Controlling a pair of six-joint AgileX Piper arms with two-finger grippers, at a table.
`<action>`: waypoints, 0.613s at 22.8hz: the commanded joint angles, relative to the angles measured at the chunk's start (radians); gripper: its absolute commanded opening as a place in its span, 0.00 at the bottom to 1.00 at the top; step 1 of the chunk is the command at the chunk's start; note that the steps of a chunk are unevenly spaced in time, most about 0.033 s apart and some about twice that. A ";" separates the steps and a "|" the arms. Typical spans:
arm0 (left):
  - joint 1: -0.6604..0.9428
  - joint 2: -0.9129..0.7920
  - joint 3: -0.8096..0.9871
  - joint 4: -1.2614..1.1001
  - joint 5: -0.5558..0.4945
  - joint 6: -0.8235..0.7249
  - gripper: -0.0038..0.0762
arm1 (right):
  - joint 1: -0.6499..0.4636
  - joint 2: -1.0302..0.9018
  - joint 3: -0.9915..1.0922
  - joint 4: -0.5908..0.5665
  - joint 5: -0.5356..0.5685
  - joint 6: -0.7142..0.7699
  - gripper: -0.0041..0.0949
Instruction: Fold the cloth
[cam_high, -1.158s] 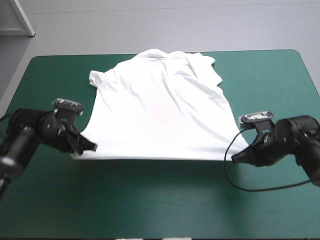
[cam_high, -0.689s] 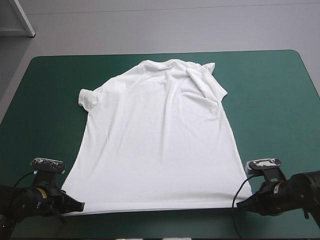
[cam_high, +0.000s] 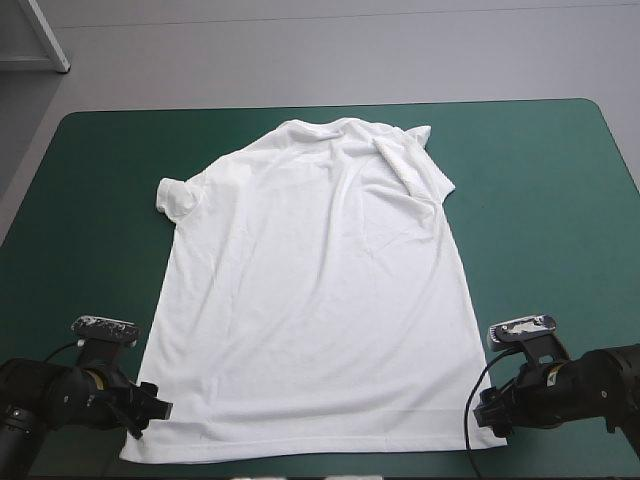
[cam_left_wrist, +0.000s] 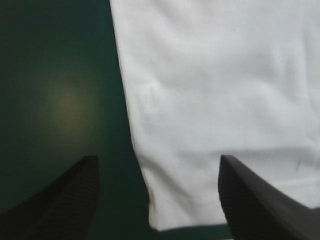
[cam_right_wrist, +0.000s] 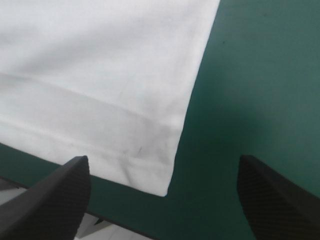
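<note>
The left end effector (cam_high: 150, 410) (cam_left_wrist: 157, 157) is held wide open, its two black fingers (cam_left_wrist: 75, 195) set well apart, and nothing is gripped between them. In the left wrist view, one near corner of the T-shirt's hem (cam_left_wrist: 156, 220) is seen in the gap between the fingers, with one finger over the white fabric and the other over bare cover. The fabric is not touched.

The right end effector (cam_high: 488, 410) (cam_right_wrist: 162, 158) is likewise spread wide and holds nothing. The other hem corner (cam_right_wrist: 161, 192) is seen between its fingers (cam_right_wrist: 272, 195), close to the counter's near edge.

The T-shirt (cam_high: 310, 290) (cam_left_wrist: 215, 90) (cam_right_wrist: 100, 75) is spread flat on the counter (cam_high: 540, 200), its hem toward the near edge and its collar (cam_high: 320, 125) toward the far edge. The sleeve (cam_high: 175, 197) on the left arm's side is bunched into a small roll. The other sleeve (cam_high: 408, 160) is folded inward over the body of the shirt. Light creases are seen across the fabric.

The teal-green cover (cam_high: 90, 200) (cam_left_wrist: 60, 75) (cam_right_wrist: 250, 75) is exposed on both sides of the shirt.
</note>
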 joint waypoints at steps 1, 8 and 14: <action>-0.002 0.010 -0.047 0.002 -0.140 -0.016 0.70 | -0.006 -0.006 -0.071 0.006 -0.044 0.000 0.84; 0.013 0.329 -0.345 0.100 -0.398 -0.053 0.65 | -0.006 -0.005 -0.206 -0.002 0.005 0.051 0.84; 0.135 0.585 -0.485 0.020 -0.510 -0.028 0.63 | -0.006 -0.005 -0.239 -0.052 0.030 0.095 0.82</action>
